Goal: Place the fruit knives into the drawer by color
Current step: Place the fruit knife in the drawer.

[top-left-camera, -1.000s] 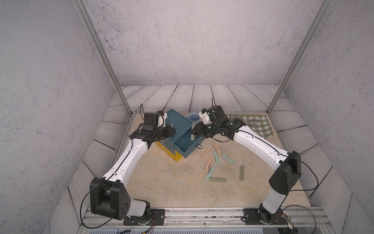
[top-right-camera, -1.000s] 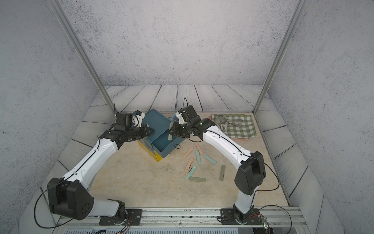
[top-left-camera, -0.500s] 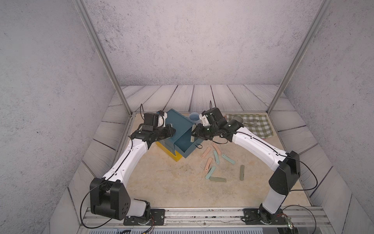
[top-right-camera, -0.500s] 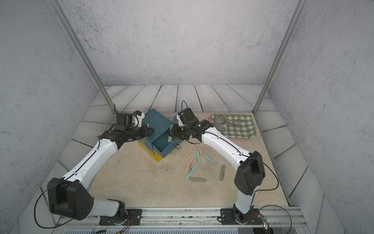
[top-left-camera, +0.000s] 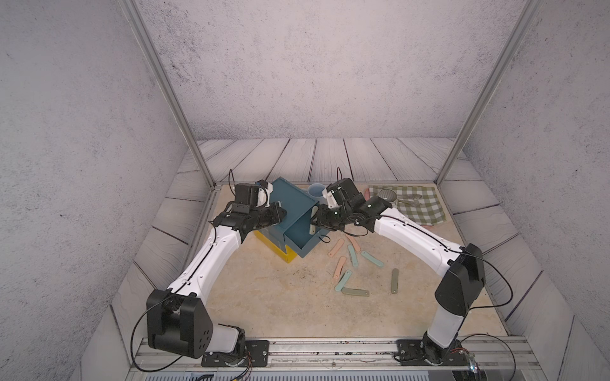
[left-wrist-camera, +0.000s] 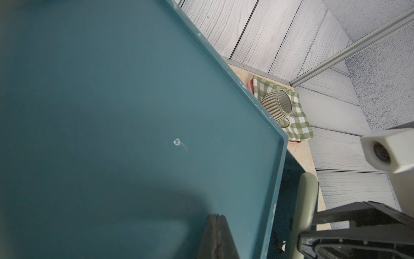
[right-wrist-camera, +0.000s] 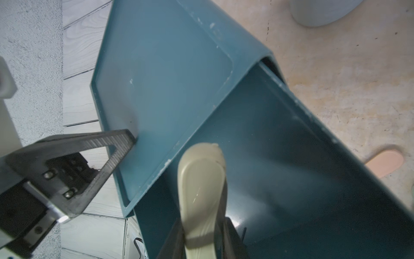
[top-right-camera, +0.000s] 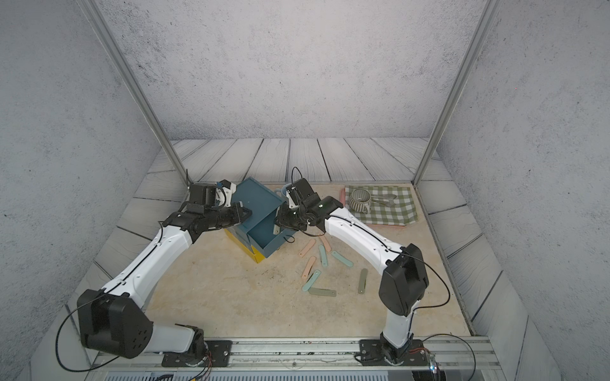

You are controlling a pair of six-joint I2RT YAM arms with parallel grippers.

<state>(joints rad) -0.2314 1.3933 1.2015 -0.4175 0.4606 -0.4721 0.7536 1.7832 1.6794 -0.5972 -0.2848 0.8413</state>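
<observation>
The drawer chest has a dark teal top over yellow tiers, and its top teal drawer stands pulled out. My right gripper is shut on an olive-green fruit knife, which hangs over the open drawer in both top views. My left gripper is shut, with its tips resting on the chest's top. Several fruit knives lie on the table right of the chest: peach-pink, mint-teal and olive.
A pale blue cup stands just behind the chest. At the back right a green checked cloth carries a striped mug and a metal utensil. Metal frame posts stand at the back corners.
My right gripper has shifted a little to the left and lower over the open drawer, with the olive knife in it. The left arm has not moved.
</observation>
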